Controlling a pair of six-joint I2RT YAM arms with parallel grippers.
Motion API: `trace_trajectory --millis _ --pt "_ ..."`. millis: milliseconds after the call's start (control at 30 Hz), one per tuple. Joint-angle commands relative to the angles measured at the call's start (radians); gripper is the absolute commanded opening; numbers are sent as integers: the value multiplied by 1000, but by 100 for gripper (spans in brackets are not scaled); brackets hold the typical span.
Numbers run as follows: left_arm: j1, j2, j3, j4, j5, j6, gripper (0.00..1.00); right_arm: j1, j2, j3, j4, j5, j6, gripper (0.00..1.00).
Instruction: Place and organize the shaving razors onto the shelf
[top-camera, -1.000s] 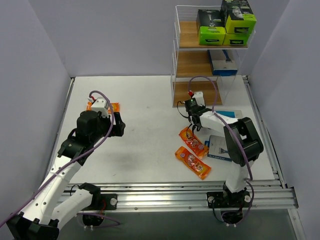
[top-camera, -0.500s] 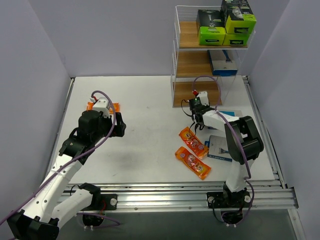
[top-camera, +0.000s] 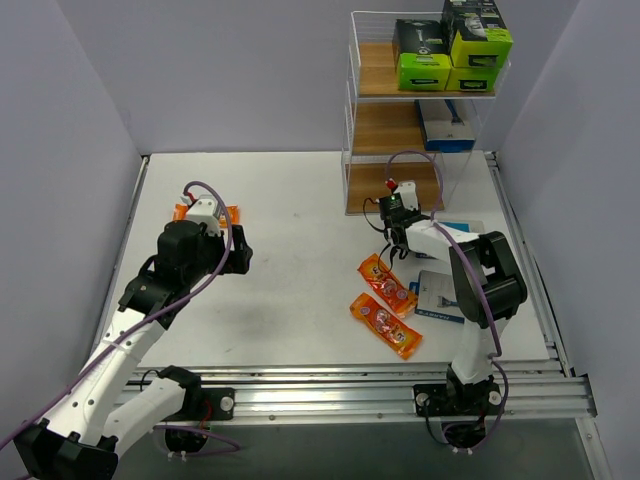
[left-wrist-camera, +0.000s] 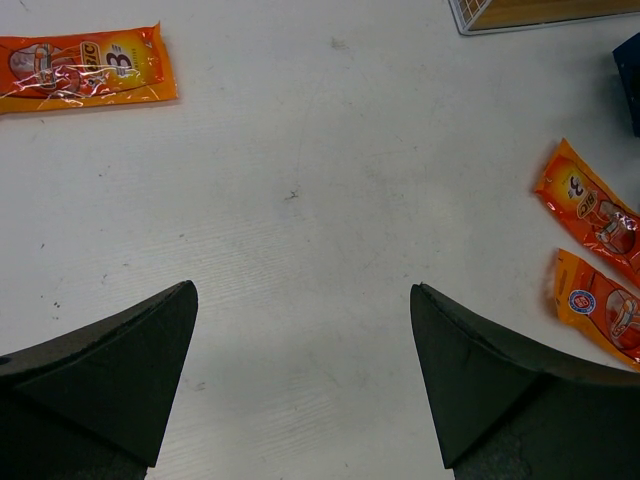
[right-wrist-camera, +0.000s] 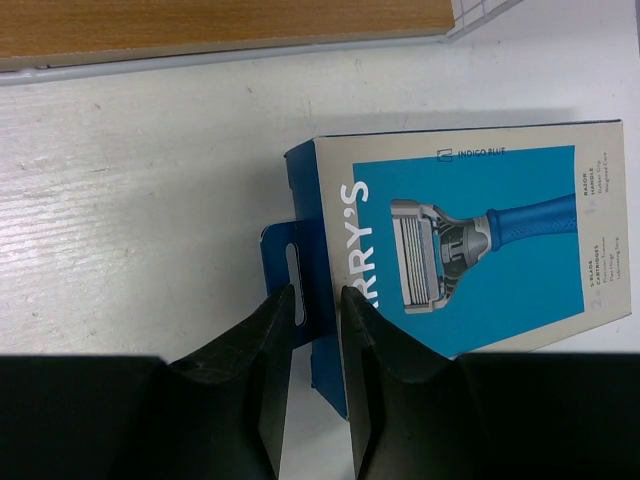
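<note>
My right gripper (top-camera: 398, 230) (right-wrist-camera: 315, 292) hovers low over the left edge of a flat blue razor card (right-wrist-camera: 470, 245) (top-camera: 462, 228) lying in front of the shelf (top-camera: 385, 130). Its jaws stand slightly apart over the card's hang tab and hold nothing. My left gripper (top-camera: 238, 255) (left-wrist-camera: 302, 288) is wide open above bare table. An orange razor packet (left-wrist-camera: 85, 67) (top-camera: 231, 213) lies beyond it. Two more orange packets (top-camera: 388, 281) (top-camera: 386, 325) and a second blue card (top-camera: 440, 297) lie by the right arm. Black-and-green boxes (top-camera: 422, 55) fill the top tier; a blue card (top-camera: 445, 128) sits on the middle tier.
The shelf's bottom wooden board (right-wrist-camera: 230, 25) and wire corner (right-wrist-camera: 480, 15) are just beyond my right fingers. A metal rail (top-camera: 400, 385) runs along the table's near edge. Grey walls close in the left, back and right sides.
My right gripper shifted a little sideways at the blue card's left edge, its jaws parting slightly. The left arm barely moved.
</note>
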Motion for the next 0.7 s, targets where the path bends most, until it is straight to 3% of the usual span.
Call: trace_trajectory --millis 0,667 --pt "-5 -5 26 30 8 11 96 7 -21 -1 26 21 -9 22" --pt "-5 1 26 27 9 11 96 19 19 -6 37 0 -22 23"
